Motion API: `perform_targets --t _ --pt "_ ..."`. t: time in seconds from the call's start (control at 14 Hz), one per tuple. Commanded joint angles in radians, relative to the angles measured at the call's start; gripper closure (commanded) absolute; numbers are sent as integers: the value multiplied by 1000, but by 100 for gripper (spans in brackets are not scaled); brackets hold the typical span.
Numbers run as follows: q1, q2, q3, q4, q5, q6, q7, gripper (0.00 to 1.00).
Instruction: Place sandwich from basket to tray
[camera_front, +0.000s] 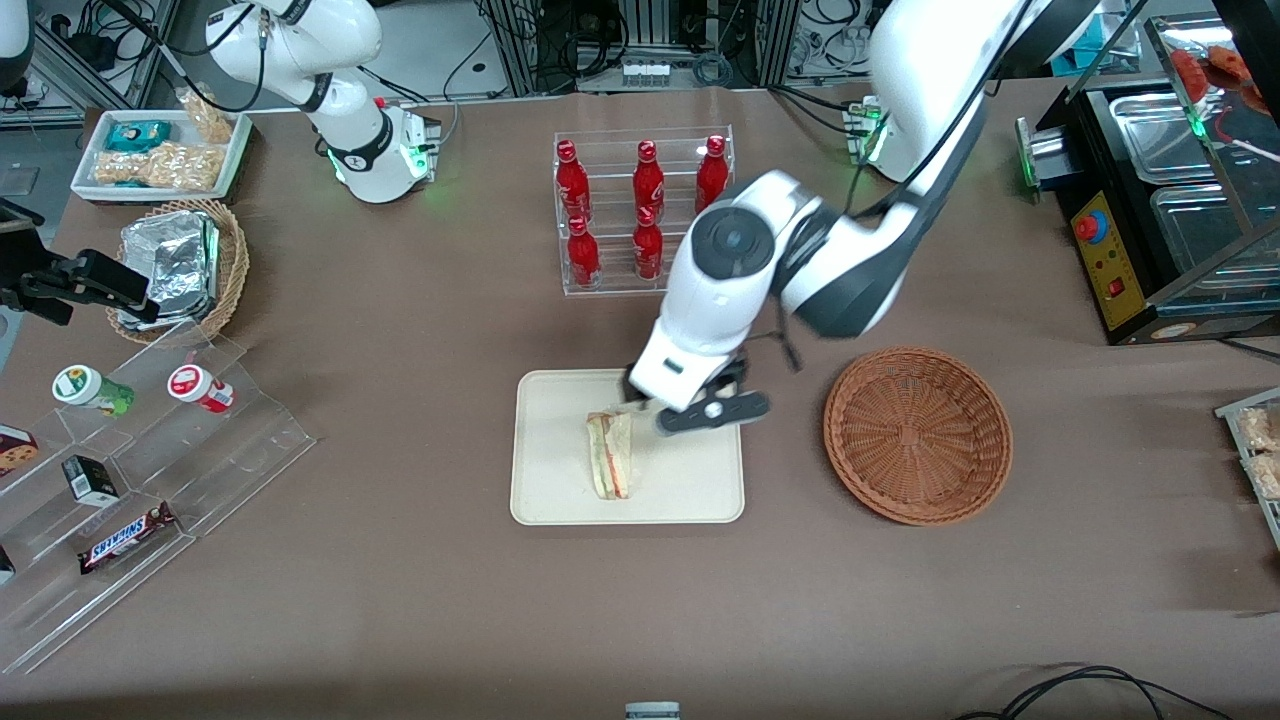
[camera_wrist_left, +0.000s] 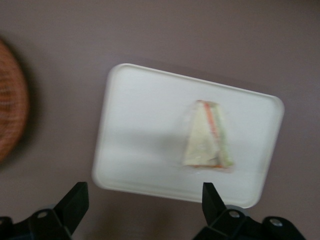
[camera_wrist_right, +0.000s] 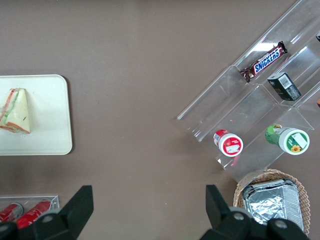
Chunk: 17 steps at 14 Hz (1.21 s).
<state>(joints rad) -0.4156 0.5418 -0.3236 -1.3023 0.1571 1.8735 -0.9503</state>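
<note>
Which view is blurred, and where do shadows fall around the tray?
Left wrist view: soft with motion blur, the basket smeared; the open gripper hangs above the tray, its sandwich fuzzy. Front view: sharp, with the arm's shadow dimming the tray's edge.

Left arm bent low over the table, wrist angled downward, end effector (camera_wrist_left: 142, 200) with fingers (camera_wrist_left: 75, 200) spread wide, holding nothing

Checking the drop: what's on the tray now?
Only the sandwich lies on the tray; the open gripper hangs above it. The basket holds nothing. The tray's edge under the arm is covered.
</note>
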Motion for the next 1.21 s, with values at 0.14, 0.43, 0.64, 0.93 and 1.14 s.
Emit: perform_targets --t 0.14,0.43,0.64,0.93,1.14 --pt "125 -134 6 -150 7 -163 27 0" --pt "274 -275 6 -320 7 -169 204 0" --pt "378 -394 6 -429 -19 -182 344 0" --pt "478 -497 9 -457 -71 -272 543 0" --pt "469 -566 122 -456 -99 -294 718 0"
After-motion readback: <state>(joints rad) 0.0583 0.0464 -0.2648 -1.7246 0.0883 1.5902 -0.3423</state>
